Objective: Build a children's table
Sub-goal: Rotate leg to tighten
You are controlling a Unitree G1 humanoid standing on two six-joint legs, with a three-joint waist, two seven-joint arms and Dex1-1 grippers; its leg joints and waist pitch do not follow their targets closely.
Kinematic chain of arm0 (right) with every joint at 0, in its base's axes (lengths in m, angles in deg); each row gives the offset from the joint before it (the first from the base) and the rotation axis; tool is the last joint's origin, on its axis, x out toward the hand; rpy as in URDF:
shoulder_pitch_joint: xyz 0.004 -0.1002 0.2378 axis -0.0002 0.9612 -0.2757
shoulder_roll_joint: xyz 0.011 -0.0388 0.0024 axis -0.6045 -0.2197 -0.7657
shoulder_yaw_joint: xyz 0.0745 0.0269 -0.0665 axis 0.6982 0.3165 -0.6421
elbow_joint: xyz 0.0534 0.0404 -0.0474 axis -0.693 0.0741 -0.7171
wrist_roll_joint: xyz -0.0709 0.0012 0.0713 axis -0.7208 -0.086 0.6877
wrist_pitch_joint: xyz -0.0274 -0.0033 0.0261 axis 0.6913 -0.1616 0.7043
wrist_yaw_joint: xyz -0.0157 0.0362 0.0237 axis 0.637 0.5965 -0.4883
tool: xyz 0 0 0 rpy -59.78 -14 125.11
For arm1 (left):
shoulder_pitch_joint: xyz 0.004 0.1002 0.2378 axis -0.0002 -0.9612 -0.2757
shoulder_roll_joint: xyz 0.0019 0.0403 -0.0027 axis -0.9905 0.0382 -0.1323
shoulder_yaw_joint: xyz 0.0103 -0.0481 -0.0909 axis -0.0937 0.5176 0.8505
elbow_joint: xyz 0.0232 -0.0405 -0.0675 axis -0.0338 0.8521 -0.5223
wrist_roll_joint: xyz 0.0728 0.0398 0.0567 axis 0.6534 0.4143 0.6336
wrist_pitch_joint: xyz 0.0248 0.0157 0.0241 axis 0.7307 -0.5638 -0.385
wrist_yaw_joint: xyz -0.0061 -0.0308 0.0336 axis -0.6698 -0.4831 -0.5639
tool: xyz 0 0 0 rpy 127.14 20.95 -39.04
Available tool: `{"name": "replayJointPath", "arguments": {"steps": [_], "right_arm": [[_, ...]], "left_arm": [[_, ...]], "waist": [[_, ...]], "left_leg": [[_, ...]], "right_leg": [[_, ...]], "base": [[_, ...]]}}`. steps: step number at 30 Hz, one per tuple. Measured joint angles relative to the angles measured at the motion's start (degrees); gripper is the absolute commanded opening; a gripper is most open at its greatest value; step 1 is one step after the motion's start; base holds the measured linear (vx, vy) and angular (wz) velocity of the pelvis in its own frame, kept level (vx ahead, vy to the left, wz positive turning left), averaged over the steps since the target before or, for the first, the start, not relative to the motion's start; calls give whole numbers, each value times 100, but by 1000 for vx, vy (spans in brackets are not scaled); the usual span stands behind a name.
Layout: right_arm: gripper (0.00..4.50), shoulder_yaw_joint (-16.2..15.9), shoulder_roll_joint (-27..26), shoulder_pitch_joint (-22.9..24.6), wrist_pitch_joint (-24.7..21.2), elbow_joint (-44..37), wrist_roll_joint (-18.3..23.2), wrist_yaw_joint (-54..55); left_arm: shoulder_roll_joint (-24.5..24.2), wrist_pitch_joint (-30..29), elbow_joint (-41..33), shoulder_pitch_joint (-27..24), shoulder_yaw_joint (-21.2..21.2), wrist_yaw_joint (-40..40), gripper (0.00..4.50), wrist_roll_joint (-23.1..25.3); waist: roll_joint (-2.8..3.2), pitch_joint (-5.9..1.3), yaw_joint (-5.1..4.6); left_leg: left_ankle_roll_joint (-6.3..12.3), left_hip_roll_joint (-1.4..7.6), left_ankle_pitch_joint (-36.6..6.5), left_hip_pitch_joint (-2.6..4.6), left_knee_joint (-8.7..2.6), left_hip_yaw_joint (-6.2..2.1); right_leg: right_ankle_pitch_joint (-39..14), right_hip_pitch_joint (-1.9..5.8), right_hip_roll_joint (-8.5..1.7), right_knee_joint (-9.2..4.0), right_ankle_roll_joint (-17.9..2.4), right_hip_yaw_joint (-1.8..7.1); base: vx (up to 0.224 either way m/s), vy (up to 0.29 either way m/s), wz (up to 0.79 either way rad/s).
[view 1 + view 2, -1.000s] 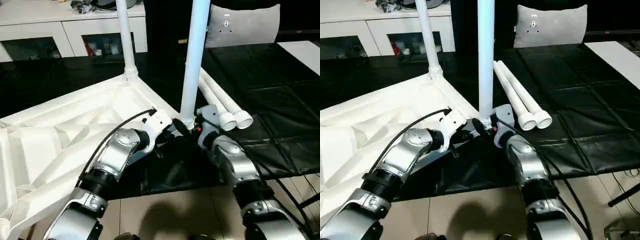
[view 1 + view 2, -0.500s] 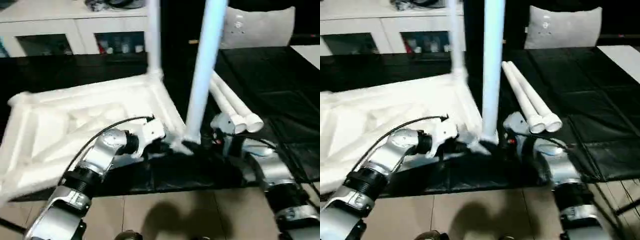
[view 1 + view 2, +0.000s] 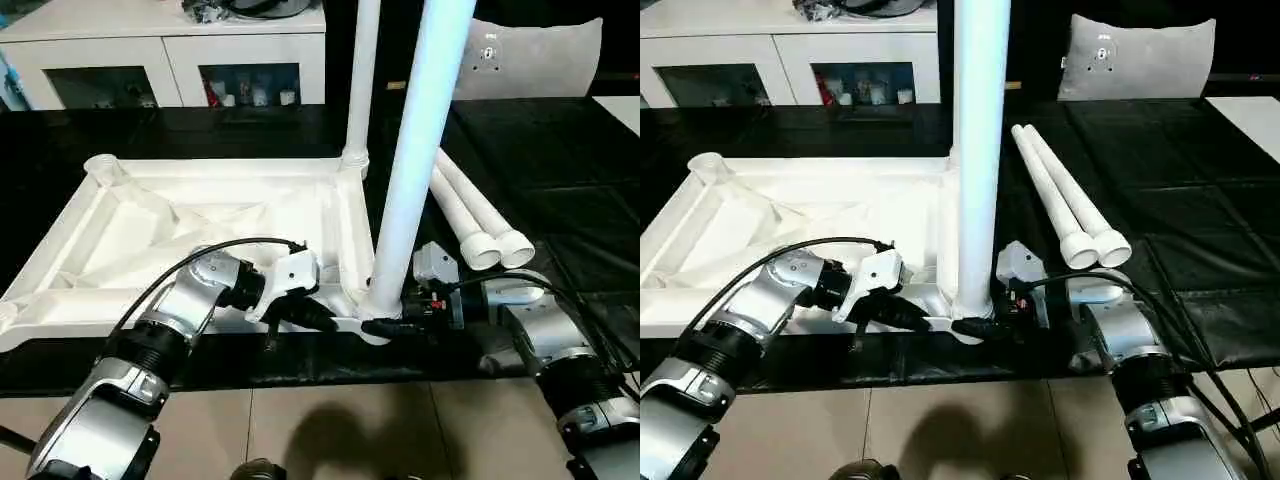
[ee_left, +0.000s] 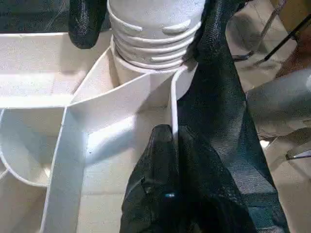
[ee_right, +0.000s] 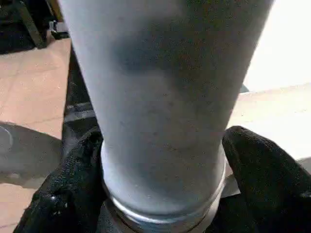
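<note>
Right now, nearest to me, my two silver forearms reach in toward the near right corner of the tabletop (image 3: 180,215), which lies upside down, ribbed underside up, on black matting. My left end effector (image 3: 310,312) has its black fingers pressed together on the thin upright rim wall of the tabletop just beside the corner socket; in the left wrist view the white wall edge runs between the two fingers (image 4: 160,160), so it is clamped on the tabletop's rim. My right end effector (image 3: 392,325) comes in from the other side, its fingers (image 5: 257,170) set wide apart on either side of the base of the near leg (image 3: 420,150), just above its ringed collar; both pads sit against the tube or very close to it, and I cannot tell whether they are truly gripping it. That near leg stands upright in the near right corner socket and rises out of the top of the head views. Behind it, a second leg (image 3: 360,90) stands upright in the far right corner socket. The far left corner socket (image 3: 100,165) is open. To the right of the tabletop, two more loose legs (image 3: 465,215) lie side by side on the matting, touching, their flared ends toward me. Farther back stand a white cabinet (image 3: 170,55) with glass doors and a grey cushion (image 3: 535,55).
</note>
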Motion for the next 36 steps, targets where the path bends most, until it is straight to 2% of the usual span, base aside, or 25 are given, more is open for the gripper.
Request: {"name": "replayJointPath", "arguments": {"steps": [5, 7, 11, 14, 17, 18, 19, 21, 24, 29, 31, 34, 35, 36], "right_arm": [[319, -3, 4, 1, -189, -4, 135, -168], [289, -2, 4, 8, -284, -30, 185, -198], [280, 93, -11, 159, -568, -240, 295, -121], [277, 216, -146, 261, -697, -318, 285, 246], [276, 432, -433, 341, -768, -317, 184, 1070], [276, 502, -555, 337, -781, -289, 135, 1371], [275, 710, -879, 289, -815, -131, 80, 2021], [275, 842, -1080, 199, -851, -13, 36, 2664], [275, 983, -1351, -13, -920, 220, -81, 3428], [275, 1166, -1689, -390, -879, 677, -308, 4537], [331, 1248, -1738, -417, -823, 731, -323, 4650], [349, 1329, -1815, -410, -766, 731, -195, 4653], [377, 1330, -1813, -394, -743, 722, -145, 4630], [377, 1330, -1770, -310, -646, 664, -132, 4543]], "left_arm": [[3, 43, 57, 6, 5, -24, 0, -8], [7, 42, 57, 6, 24, -48, 0, -11], [61, -94, 28, -20, 68, -6, 0, -71], [196, -352, -21, -87, 174, 327, 0, -79], [342, -694, -79, -132, 300, 938, 0, -43], [401, -820, -152, -175, 359, 1138, 0, -3], [543, -1064, -254, -212, 484, 1583, 0, 129], [735, -1322, -339, -213, 536, 2055, 0, 196], [1027, -1630, -441, -227, 638, 2710, 0, 343], [1509, -1931, -444, -172, 700, 3723, 0, 524], [1577, -1963, -456, -166, 701, 3854, 0, 554], [1567, -1967, -483, -166, 709, 3870, 0, 556], [1559, -1966, -493, -166, 708, 3867, 0, 556], [1543, -1965, -518, -166, 699, 3812, 0, 553]], "waist": [[-1, 0, 1], [-1, 0, 1], [-2, -1, 22], [-3, -1, 18], [-3, -1, -55], [-4, -2, -101], [-18, -10, -187], [-21, -10, -292], [-25, -9, -381], [-25, -9, -452], [-20, -12, -444], [-20, -11, -426], [-19, -12, -420], [-18, -12, -405]], "left_leg": [[0, 0, 0, 1, 0, 0], [0, 0, 0, 2, 0, 0], [0, 0, 0, 3, 0, 0], [-1, 0, 1, 11, 2, 0], [-2, 0, 1, 30, 5, 2], [-2, 0, 1, 36, 4, 4], [-3, 1, 2, 45, 4, 5], [-3, 0, 2, 47, 5, 6], [-4, -1, 2, 48, 6, 6], [-3, -5, 2, 43, 9, 6], [-2, -8, 1, 41, 6, 6], [-1, -7, 1, 36, -6, 5], [-1, -7, 1, 35, -9, 5], [-1, -7, 0, 31, -15, 5]], "right_leg": [[0, 0, 0, 1, 0, 0], [0, 0, 0, 1, 0, 0], [-1, 2, 0, 1, 1, 0], [-1, 7, -1, 2, 1, 1], [-23, 15, -1, 1, 37, 3], [-23, 17, -2, -2, 38, 4], [-23, 19, -1, 0, 38, 5], [-26, 19, -1, -13, 42, 3], [-27, 20, -1, -15, 44, 5], [-27, 19, -3, -22, 44, 7], [-27, 20, -4, -21, 44, 9], [-27, 15, -3, -19, 44, 6], [-26, 13, -3, -18, 42, 6], [-25, 11, -3, -18, 41, 5]], "base": [[0, 0, 0], [0, 0, 0], [0, 0, 0], [0, 0, 0], [0, 0, 0], [0, 0, 0], [0, 0, 0], [0, 0, 0], [0, 0, 0], [0, 0, 0], [0, 0, 0], [0, 0, 0], [0, 0, 0], [0, 0, 0]]}}
